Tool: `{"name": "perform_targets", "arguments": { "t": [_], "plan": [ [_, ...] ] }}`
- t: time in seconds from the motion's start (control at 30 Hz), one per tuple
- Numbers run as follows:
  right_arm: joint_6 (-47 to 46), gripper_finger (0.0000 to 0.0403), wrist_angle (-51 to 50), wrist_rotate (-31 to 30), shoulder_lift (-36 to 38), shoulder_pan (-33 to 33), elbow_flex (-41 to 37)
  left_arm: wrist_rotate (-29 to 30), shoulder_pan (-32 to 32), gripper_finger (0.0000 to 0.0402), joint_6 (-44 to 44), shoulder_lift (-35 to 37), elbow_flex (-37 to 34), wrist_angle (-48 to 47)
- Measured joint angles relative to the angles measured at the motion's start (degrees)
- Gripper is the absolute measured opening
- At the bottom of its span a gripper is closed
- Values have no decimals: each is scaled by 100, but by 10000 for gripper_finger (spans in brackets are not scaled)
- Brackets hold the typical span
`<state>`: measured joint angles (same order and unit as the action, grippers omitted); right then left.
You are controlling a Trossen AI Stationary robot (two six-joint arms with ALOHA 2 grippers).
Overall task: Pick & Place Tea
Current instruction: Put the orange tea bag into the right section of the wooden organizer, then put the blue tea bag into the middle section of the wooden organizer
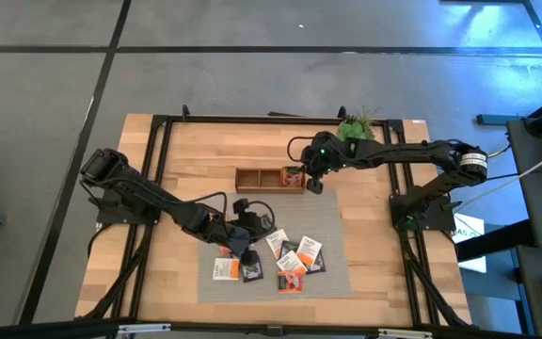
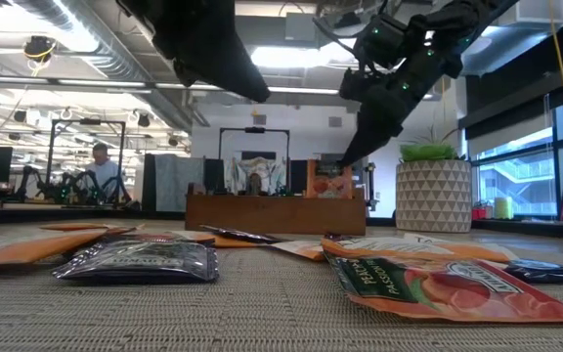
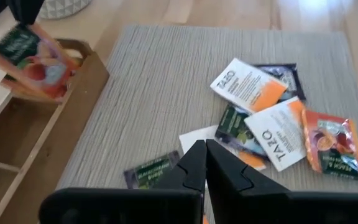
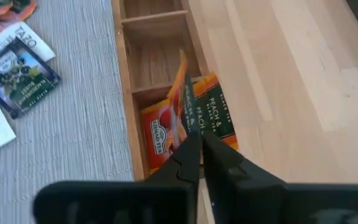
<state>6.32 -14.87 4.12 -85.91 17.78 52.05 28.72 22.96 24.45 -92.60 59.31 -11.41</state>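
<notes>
My right gripper is over the right end compartment of the brown wooden tray, shut on an orange and green peach tea sachet. That sachet also shows in the left wrist view and in the low view. Several more orange, white and black sachets lie flat on the grey mat. My left gripper hovers over them with its fingers shut on nothing. My right gripper pinches the peach sachet by its top edge between the two fingers, coming from above and pointing down. The sachet hangs below the fingers, its lower end down inside the tray's end compartment. Whether it touches the floor there cannot be told.
The tray's middle and left compartments show bare wood. A potted plant stands near the table's far edge, behind the right arm. Bare wooden table lies right of the tray. A person sits in the room behind.
</notes>
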Motion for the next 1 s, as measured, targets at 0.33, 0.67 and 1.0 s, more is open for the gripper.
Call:
{"name": "perform_targets", "arguments": {
  "t": [0.33,0.67,1.0],
  "plan": [
    [-715,138,18,137,0,-4,111,-19,-22,7,91,-20,0,-415],
    [-3181,158,566,1352,7,-774,69,-398,-298,4,-4,-712,4,-551],
    [-3691,157,1368,780,-597,-1732,13,-1073,-479,7,118,-1213,0,-775]
  ]
}}
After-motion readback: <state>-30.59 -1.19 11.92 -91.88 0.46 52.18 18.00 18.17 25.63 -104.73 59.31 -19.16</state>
